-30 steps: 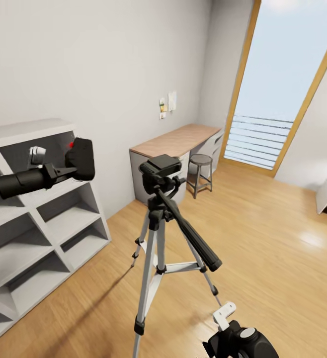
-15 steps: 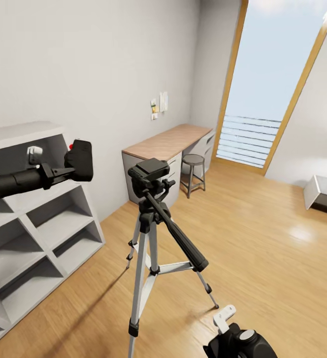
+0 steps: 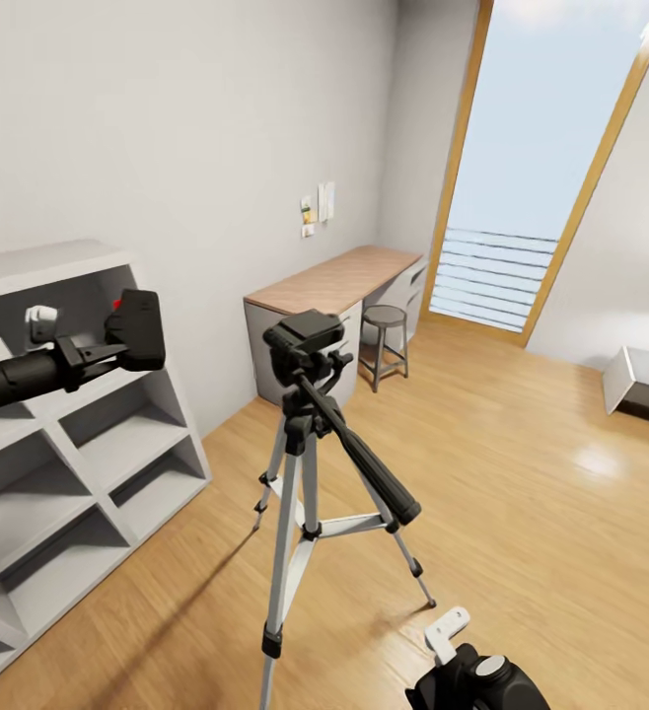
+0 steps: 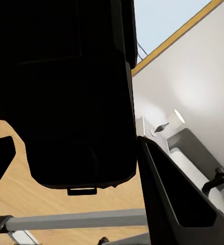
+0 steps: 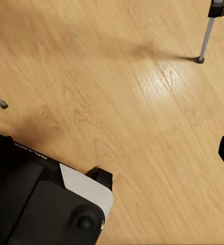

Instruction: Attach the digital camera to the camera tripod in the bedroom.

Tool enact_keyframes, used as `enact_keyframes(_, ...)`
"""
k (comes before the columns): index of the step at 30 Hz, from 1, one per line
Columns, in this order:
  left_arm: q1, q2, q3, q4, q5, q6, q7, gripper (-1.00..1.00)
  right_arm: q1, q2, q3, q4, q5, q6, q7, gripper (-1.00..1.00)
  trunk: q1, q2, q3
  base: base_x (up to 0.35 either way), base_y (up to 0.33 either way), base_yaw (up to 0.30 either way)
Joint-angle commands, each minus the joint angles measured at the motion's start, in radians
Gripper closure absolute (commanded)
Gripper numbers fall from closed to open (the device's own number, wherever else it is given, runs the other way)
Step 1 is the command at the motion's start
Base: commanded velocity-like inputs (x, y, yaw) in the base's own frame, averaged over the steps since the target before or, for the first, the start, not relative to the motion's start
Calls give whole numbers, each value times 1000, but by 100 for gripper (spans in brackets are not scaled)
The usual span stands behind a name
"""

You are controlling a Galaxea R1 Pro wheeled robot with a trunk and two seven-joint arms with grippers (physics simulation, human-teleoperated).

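Left gripper (image 3: 108,347): pinches the digital camera (image 3: 139,329) (red button up), level with the tripod head.
Right gripper (image 3: 453,631): low; finger spread unclear.
Camera tripod (image 3: 310,463): stands on wood floor (image 3: 522,513) beside the white shelf (image 3: 78,463).

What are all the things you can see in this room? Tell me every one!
digital camera: one, black with a red button, held up by the left arm in front of the shelf
camera tripod: one, silver legs, black head, standing mid-floor
cube shelf: one, white, left wall
desk: one, wood top, far wall
stool: one, grey, beside the desk
window: one, wood-framed, far end
left gripper: black, jaws shut on the digital camera
right gripper: black with a white tab, low near the floor
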Motion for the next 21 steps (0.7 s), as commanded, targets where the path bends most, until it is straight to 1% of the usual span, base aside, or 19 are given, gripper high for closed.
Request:
enact_keyframes(1, 0, 0, 2, -1, -9, 4, -14, 100, -1, -2, 1, 0, 0, 4, 2, -100, 0, -1, -1, -56, 50, 0)
enact_keyframes(4, 3, 0, 4, -3, -10, 4, -14, 100, -1, -2, 1, 7, 1, -12, 3, -100, 0, -1, -1, -29, 26, 0)
enact_keyframes(8, 4, 0, 5, -4, -10, 4, -14, 100, -1, 0, 1, 14, 1, -54, 1, -100, 0, -1, -1, -13, 12, 0)
enact_keyframes(12, 4, 0, 5, -5, -9, 4, -14, 100, -1, 2, 1, 17, 1, -70, -1, -100, 0, -1, -1, -4, 5, 0)
enact_keyframes(18, 4, 0, 6, -6, -9, 4, -15, 100, -1, 3, 1, 18, 1, -67, -2, -100, 0, -1, -1, -1, 108, -2)
enact_keyframes(21, 4, 0, 7, -6, -9, 4, -15, 100, -1, 3, 1, 18, 1, -66, -2, -100, 0, -1, -1, 0, 70, -109)
